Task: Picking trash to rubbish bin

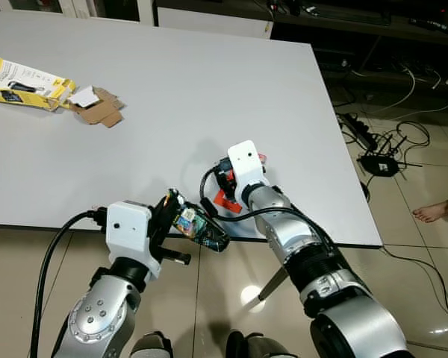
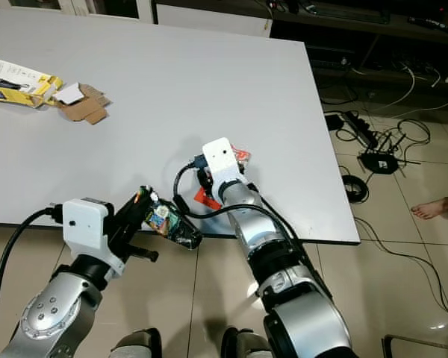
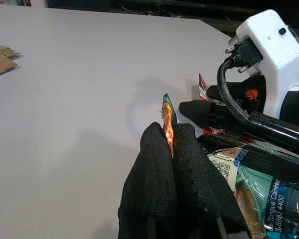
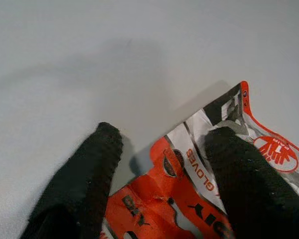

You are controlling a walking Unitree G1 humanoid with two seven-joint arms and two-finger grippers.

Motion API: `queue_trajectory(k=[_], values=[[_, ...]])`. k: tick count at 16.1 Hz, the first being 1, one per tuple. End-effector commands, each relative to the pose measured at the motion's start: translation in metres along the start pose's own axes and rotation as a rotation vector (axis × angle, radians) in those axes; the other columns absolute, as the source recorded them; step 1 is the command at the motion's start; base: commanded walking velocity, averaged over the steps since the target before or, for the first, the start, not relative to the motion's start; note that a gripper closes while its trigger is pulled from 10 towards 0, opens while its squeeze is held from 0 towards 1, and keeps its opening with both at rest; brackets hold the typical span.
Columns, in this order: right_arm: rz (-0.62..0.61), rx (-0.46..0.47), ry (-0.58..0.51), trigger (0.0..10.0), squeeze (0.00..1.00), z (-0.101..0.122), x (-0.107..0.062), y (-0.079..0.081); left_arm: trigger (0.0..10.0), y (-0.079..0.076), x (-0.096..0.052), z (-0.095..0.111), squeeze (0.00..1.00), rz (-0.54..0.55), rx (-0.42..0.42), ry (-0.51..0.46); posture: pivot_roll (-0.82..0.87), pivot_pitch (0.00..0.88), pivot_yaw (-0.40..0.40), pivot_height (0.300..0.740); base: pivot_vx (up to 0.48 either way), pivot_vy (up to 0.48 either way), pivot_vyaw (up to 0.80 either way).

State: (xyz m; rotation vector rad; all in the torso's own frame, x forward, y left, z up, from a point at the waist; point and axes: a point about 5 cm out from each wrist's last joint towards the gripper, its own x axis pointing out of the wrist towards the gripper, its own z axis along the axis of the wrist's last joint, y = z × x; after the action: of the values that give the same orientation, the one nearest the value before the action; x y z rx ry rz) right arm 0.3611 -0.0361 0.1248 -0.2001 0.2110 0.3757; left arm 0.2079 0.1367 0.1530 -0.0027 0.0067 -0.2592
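Pressed together, the two black fingers [image 3: 162, 199] of the left gripper [image 1: 173, 212] are seen pinching the top edge of a crumpled teal and black printed foil wrapper [image 1: 201, 228]. This wrapper is held in the air over the near edge of the large white rectangular table [image 1: 157, 112], with its lower end hanging above the beige tiled floor to the right of the gripper.

Spread apart, the fingers [image 4: 249, 189] of the right gripper [image 4: 162, 179] are set down on the table top close to its near edge, to the right of the left gripper. A flat orange, white and grey glove packet [image 4: 204, 174] lies on the table between and under these fingers; one finger rests on the packet, while the other stands on the bare table just beside the packet's edge. The packet is not lifted.

At the far left of the table, a yellow and black cardboard retail box [image 1: 22, 82] is lying flat, with a torn piece of brown corrugated cardboard [image 1: 97, 108] touching its right end. On the floor to the right of the table, a black power strip with tangled cables [image 1: 377, 153] is seen, and a person's bare foot [image 1: 437, 211] shows at the right edge.
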Motion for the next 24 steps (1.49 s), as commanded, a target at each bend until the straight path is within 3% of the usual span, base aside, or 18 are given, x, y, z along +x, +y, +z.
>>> queue_trajectory(k=[1, 15, 24], values=[[-0.018, 0.017, 0.003, 0.0, 0.00, 0.000, 0.001, -0.006, 10.0, -0.001, -0.002, 0.001, 0.00, -0.008, -0.003, 0.003, 0.08, 0.148, -0.087, 0.740, 0.000, 0.000, 0.00], [-0.020, 0.025, -0.017, 0.0, 0.00, 0.003, 0.002, -0.005, 10.0, -0.002, -0.002, 0.002, 0.00, -0.006, -0.004, 0.001, 0.08, 0.147, -0.087, 0.740, 0.000, 0.000, 0.00], [-0.017, 0.029, -0.229, 0.0, 0.00, 0.040, -0.001, -0.008, 10.0, -0.002, 0.000, 0.001, 0.00, -0.005, -0.003, -0.001, 0.08, 0.146, -0.086, 0.740, 0.000, 0.000, 0.00]])
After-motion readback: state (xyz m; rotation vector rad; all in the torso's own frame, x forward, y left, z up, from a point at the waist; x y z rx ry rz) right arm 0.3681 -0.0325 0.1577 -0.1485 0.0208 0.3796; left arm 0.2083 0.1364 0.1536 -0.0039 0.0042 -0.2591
